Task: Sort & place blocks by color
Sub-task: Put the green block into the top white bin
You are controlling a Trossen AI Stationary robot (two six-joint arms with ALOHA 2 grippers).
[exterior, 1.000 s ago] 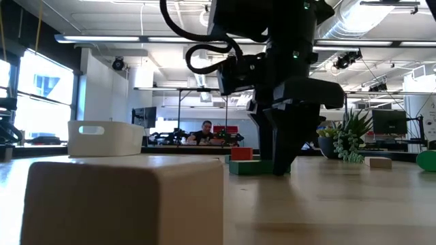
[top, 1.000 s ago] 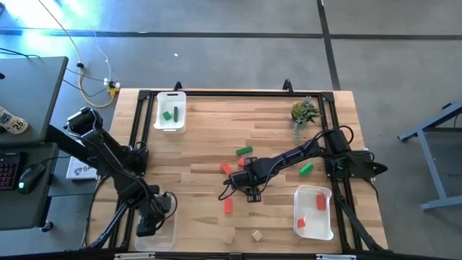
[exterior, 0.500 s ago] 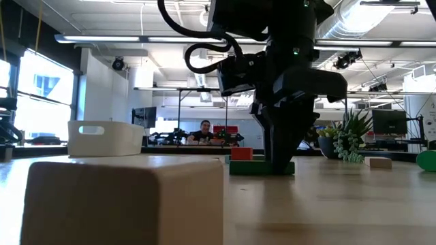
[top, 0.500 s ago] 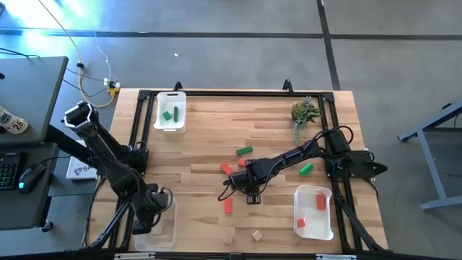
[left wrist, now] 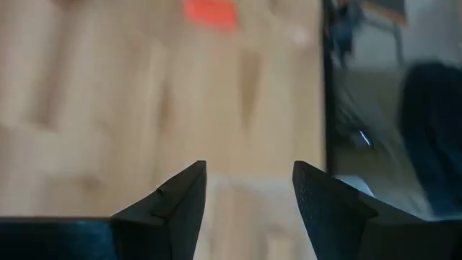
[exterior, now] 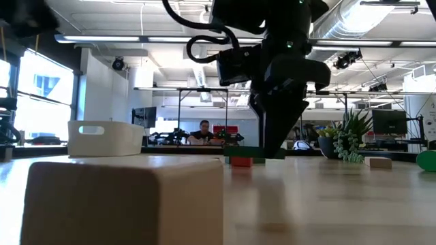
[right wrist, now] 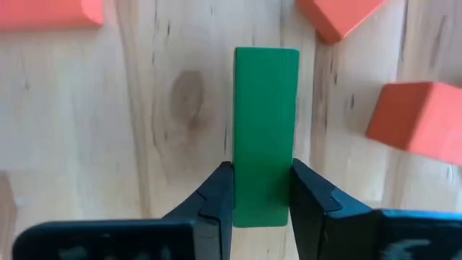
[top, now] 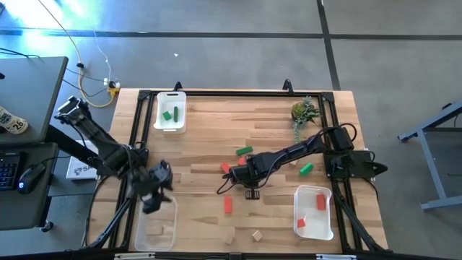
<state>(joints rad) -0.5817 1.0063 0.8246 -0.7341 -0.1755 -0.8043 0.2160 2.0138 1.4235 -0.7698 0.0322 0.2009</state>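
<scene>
My right gripper (top: 246, 175) stands mid-table, shut on a green bar block (right wrist: 266, 108); in the low view the bar (exterior: 253, 153) hangs just above a red block (exterior: 240, 161). Loose red blocks (top: 228, 205), green blocks (top: 244, 150) and tan cubes (top: 256, 235) lie flat on the table. My left gripper (top: 154, 195) hovers open over the far end of the near-left tray (top: 144, 238), with nothing between its fingers (left wrist: 180, 195). My right gripper pinches the green bar's two long sides (right wrist: 244, 189) between its two fingers, close to one end of the bar. The fingers come from above, pointing down, and lie across it. The bar is level and lifted clear of the table.
A white tray (top: 180, 121) at the far left holds two green blocks. A white tray (top: 326, 225) at the near right holds red blocks. A potted plant (top: 303, 112) stands at the far right. A green block (top: 306, 168) lies beside my right arm.
My right gripper has shut on the green bar and raised it a little off the table. My left gripper has risen out of the near-left tray, tipped toward level and moved toward the table's far edge, staying open.
</scene>
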